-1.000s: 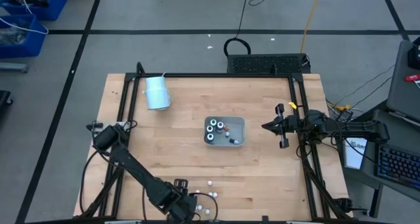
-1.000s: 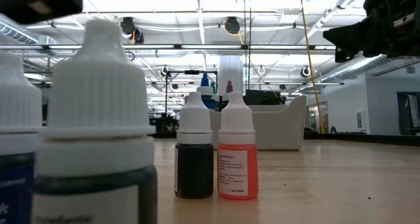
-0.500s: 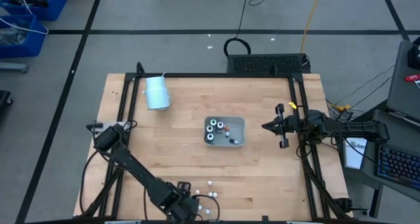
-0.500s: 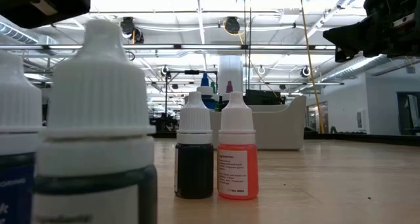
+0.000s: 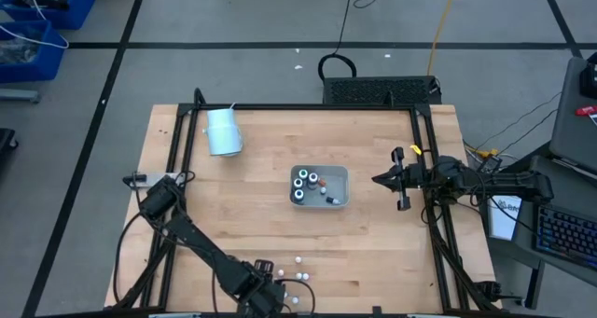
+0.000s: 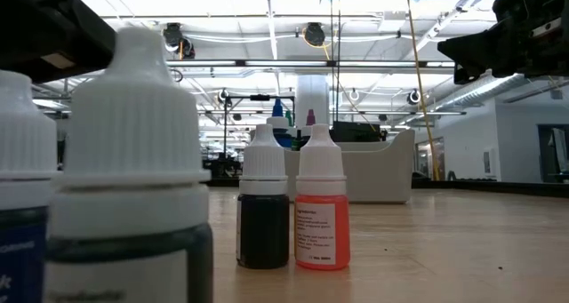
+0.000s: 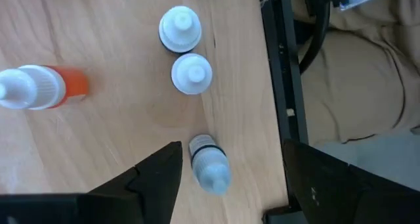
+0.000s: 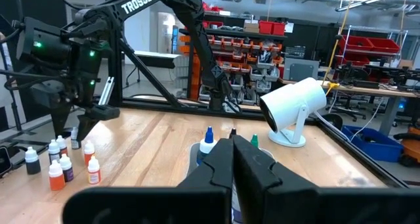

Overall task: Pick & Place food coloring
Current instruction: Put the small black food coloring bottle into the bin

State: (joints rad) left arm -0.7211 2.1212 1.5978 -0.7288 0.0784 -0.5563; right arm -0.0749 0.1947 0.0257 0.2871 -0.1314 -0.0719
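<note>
Left gripper (image 7: 230, 178) hovers spread over a standing food coloring bottle (image 7: 209, 165) at the worktop (image 5: 373, 253) edge.
Pick step; next, lower and close on it. Right gripper (image 8: 233, 159), pressed together, waits apart.

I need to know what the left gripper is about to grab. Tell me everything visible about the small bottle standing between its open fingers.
The small bottle stands upright on the light wooden table, close to the table's black edge rail. It has a dark body, a whitish label around it and a white ribbed cap. The left gripper hovers over it, open, fingers either side, not visibly touching it.
</note>
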